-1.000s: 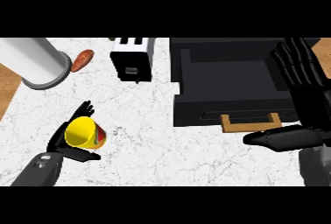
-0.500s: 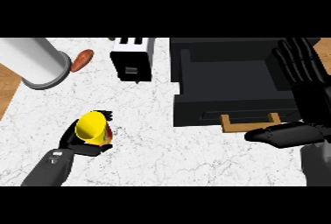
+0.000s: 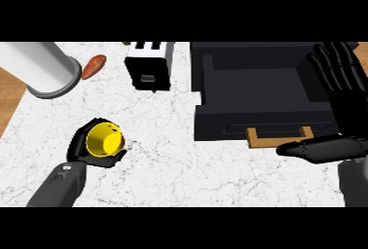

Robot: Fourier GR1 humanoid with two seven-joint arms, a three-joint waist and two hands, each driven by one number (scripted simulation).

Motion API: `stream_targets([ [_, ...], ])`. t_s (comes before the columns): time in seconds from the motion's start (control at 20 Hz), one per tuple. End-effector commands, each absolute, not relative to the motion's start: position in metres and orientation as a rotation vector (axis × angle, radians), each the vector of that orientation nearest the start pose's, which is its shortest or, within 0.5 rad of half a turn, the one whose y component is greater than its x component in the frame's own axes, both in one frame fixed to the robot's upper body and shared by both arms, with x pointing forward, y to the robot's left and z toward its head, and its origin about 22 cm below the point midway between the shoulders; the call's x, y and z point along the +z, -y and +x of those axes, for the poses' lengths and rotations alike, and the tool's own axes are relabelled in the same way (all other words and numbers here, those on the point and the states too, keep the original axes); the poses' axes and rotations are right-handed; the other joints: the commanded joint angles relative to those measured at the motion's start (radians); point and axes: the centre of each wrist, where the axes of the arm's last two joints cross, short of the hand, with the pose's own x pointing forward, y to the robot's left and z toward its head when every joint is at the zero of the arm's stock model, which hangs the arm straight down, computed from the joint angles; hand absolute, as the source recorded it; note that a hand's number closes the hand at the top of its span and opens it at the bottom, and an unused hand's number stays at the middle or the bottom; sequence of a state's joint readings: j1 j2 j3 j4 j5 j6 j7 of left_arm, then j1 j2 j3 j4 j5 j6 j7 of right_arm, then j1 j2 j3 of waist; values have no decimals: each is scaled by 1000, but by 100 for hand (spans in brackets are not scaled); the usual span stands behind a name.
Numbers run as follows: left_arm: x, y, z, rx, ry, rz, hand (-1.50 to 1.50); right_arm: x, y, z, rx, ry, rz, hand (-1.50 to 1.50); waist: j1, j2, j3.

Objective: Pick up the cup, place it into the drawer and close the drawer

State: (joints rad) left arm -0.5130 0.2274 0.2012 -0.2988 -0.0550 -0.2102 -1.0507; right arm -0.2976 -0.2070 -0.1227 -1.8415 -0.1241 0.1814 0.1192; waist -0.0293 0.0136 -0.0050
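1. The left hand is curling its fingers around the cup, hiding the cup's outer wall.
2. The cup is showing bright yellow, its opening tipped toward the viewer.
3. The right hand is resting with straight, spread fingers beside the open black drawer, well apart from the cup.

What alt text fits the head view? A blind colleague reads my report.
The left robot hand curls round a yellow cup above a white marble counter. To its right a black drawer stands open, with the right robot hand open beside it. A toaster, a sweet potato and a white cylinder sit behind.
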Motion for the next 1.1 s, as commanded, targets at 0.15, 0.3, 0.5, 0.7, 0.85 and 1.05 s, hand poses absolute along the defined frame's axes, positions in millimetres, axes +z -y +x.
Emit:
stream_targets([
  [0.15, -136, -287, 284, 229, 2032, 201, 150, 139, 263, 270, 299, 1977, 52, -150, 9, -4, 1],
  [0.3, -122, -269, 305, 242, 2094, -29, 150, 146, 265, 270, 275, 1989, 55, -150, 12, -9, 3],
  [0.5, -70, -254, 356, 122, 2146, -129, 150, 155, 273, 277, 263, 1973, 29, -150, 23, -16, 5],
  [0.7, -44, -238, 376, 66, 2176, -191, 150, 156, 277, 269, 278, 1982, 11, -150, 22, -15, 5],
  [0.85, -9, -201, 392, 4, 2177, -228, 150, 139, 282, 268, 280, 1964, -1, -150, 38, -20, 6],
  [1.05, 43, -164, 408, -90, 2162, -314, 150, 144, 291, 270, 241, 1983, -12, -150, 44, -23, 7],
])
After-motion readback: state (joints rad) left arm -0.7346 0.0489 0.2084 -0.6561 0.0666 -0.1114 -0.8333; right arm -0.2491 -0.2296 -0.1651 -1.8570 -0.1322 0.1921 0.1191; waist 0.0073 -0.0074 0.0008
